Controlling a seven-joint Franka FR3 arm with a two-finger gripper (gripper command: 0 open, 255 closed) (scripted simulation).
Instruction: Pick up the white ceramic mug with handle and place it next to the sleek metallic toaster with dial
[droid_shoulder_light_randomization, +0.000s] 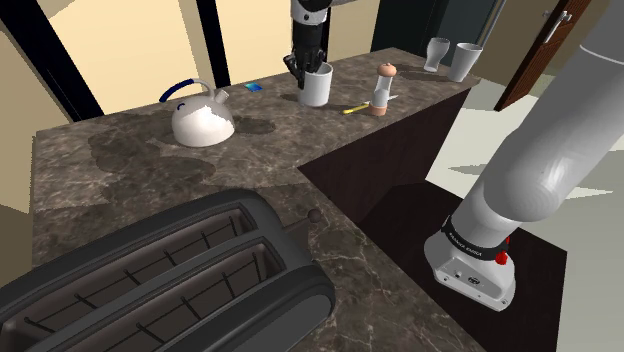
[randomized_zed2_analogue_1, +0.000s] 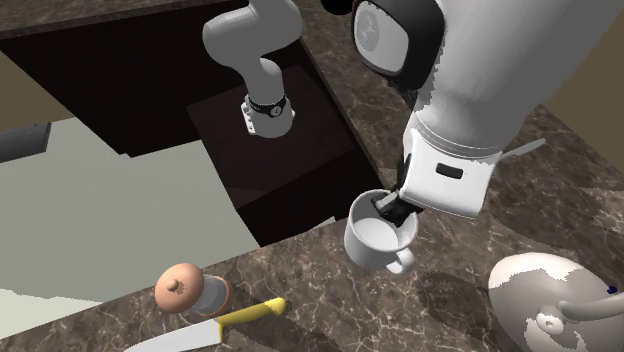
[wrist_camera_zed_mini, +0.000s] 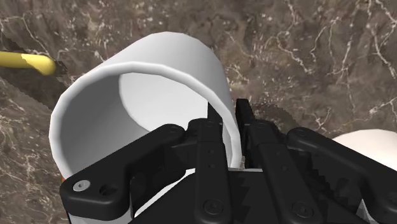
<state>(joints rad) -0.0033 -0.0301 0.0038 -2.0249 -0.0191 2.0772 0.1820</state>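
Note:
The white mug (droid_shoulder_light_randomization: 317, 86) stands upright near the far edge of the dark marble counter (droid_shoulder_light_randomization: 130, 170). My black gripper (droid_shoulder_light_randomization: 308, 64) comes down from above and is shut on its rim, one finger inside and one outside the wall. In the second exterior view the mug (randomized_zed2_analogue_1: 376, 240) shows its handle at the lower right, on the side toward the camera. The wrist view has the fingers clasping the mug's wall (wrist_camera_zed_mini: 133, 89) at the gripper (wrist_camera_zed_mini: 229, 118). Whether the mug rests on the counter or hangs just above it, I cannot tell. The dark toaster (droid_shoulder_light_randomization: 170, 285) with its dial (droid_shoulder_light_randomization: 314, 214) sits at the near end.
A white kettle (droid_shoulder_light_randomization: 203, 118) with a blue handle stands between mug and toaster. Close to the mug are a pepper mill (droid_shoulder_light_randomization: 383, 88) and a yellow-handled knife (droid_shoulder_light_randomization: 356, 108). Two glasses (droid_shoulder_light_randomization: 437, 52) stand at the counter's far corner. A small blue item (droid_shoulder_light_randomization: 254, 87) lies near the mug.

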